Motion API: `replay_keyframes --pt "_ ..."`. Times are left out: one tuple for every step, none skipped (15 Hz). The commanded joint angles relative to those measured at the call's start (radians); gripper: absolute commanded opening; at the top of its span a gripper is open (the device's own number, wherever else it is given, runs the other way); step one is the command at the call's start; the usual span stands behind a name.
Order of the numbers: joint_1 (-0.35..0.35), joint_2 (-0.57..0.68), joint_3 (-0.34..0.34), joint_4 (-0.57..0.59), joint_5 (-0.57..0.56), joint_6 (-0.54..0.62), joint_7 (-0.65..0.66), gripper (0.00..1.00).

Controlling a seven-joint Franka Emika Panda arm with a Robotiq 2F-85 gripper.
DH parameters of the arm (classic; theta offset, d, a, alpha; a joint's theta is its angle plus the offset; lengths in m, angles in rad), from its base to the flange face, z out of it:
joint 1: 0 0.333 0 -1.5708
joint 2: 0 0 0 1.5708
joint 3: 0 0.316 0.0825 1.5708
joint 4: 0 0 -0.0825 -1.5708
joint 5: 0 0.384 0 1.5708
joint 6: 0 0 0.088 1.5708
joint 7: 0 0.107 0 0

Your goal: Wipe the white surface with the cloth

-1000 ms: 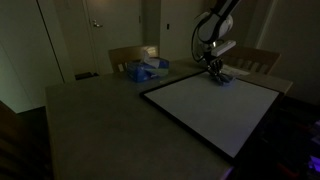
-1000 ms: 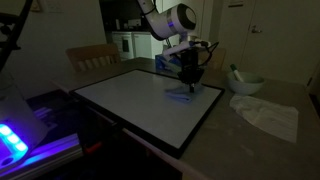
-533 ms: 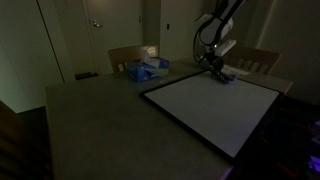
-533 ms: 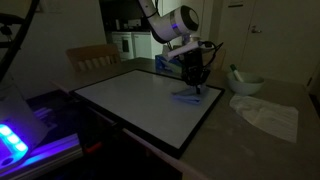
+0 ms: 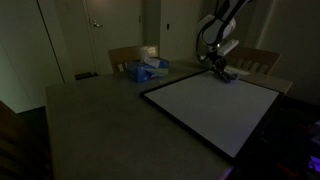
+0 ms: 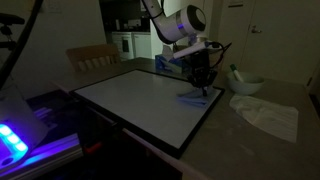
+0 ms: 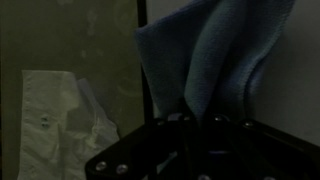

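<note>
The white surface (image 5: 215, 105) (image 6: 140, 95) is a large board with a dark border lying on the table. My gripper (image 5: 217, 67) (image 6: 203, 84) points down over the board's corner, shut on the bluish cloth (image 5: 226, 76) (image 6: 194, 97), which trails on the board near its edge. In the wrist view the cloth (image 7: 210, 45) hangs in folds from between the dark fingers of the gripper (image 7: 198, 122), the board's dark border (image 7: 144, 70) runs beside it, and a strip of the white surface (image 7: 303, 90) shows to the right.
A blue-and-white box of tissues (image 5: 146, 68) (image 6: 165, 62) lies behind the board. A white crumpled rag (image 6: 266, 115) (image 7: 55, 120) and a bowl (image 6: 245, 83) sit on the tabletop just past the board's edge. Chairs (image 5: 255, 60) (image 6: 90, 57) stand at the table. A blue-lit device (image 6: 15, 140) glows nearby.
The gripper has dragged the cloth across the board toward the edge nearest the white rag and the bowl. It has stayed shut on the cloth.
</note>
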Motion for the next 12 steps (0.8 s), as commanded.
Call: replay_keyframes --pt "-0.028 0.063 0.014 0.037 0.027 0.005 -0.007 0.03" --pt "-0.027 0.059 0.015 0.034 0.029 0.005 -0.006 0.03" --pt "-0.024 0.052 0.012 0.026 0.026 0.005 -0.003 0.03" --pt "-0.022 0.047 0.011 0.019 0.023 0.008 -0.001 0.03" --pt "-0.019 0.038 0.008 0.008 0.019 0.011 0.003 0.03" --pt "-0.018 0.031 0.004 0.0 0.017 0.013 0.011 0.03" --pt "-0.016 0.026 0.002 -0.005 0.016 0.013 0.017 0.03" --pt "-0.016 0.021 0.0 -0.011 0.014 0.014 0.022 0.03" --pt "-0.014 0.015 -0.003 -0.019 0.012 0.016 0.029 0.03" --pt "-0.012 0.008 -0.006 -0.026 0.01 0.017 0.037 0.03" --pt "-0.011 0.003 -0.008 -0.032 0.008 0.017 0.043 0.03" --pt "-0.007 -0.006 -0.012 -0.044 0.005 0.016 0.054 0.03"
